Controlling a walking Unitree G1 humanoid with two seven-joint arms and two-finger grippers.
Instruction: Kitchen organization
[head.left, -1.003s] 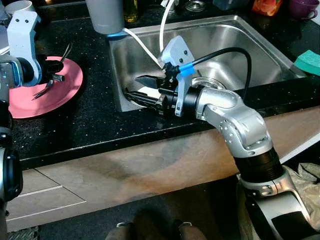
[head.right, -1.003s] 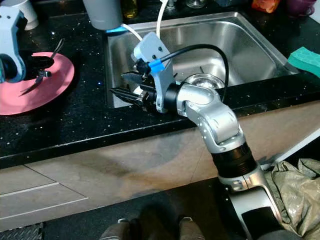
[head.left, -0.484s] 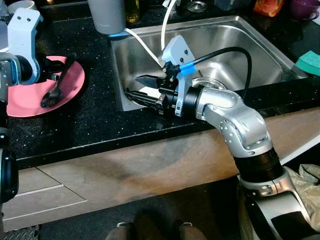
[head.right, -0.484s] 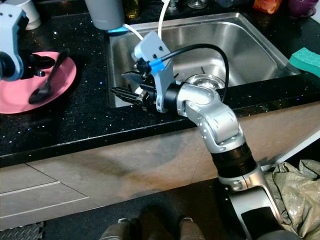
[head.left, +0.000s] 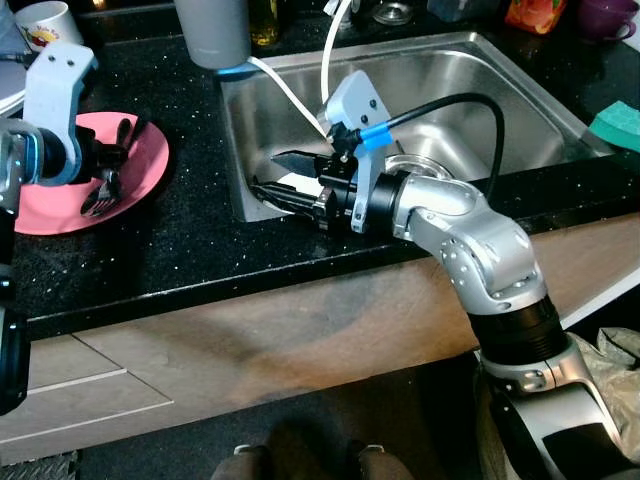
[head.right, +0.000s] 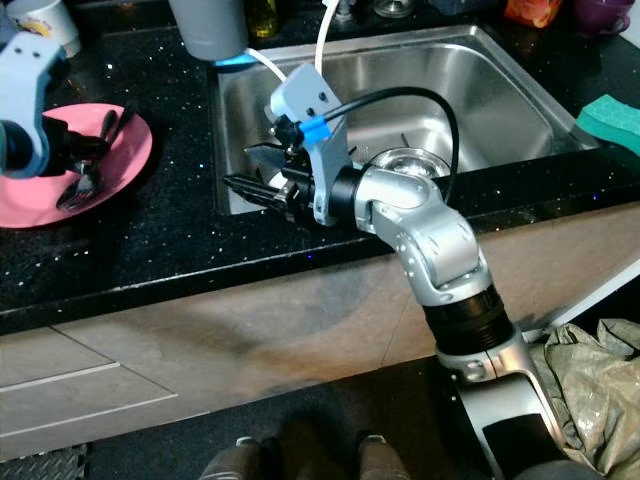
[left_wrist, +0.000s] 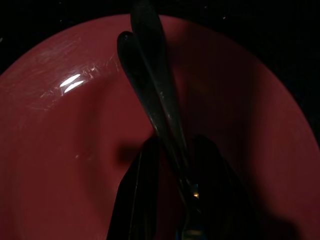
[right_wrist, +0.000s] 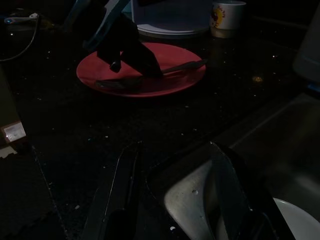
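Cutlery (left_wrist: 155, 95) now lies on the pink plate (head.left: 60, 205), between left tool's open fingers; right tool (head.left: 285, 180) gapes, unmoved.

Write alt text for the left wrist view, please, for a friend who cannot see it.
Seen from close above, the left gripper has its two black jaws partly open around two dark metal utensils, which lie across a pink plate. Beyond the plate's rim is the dark countertop.
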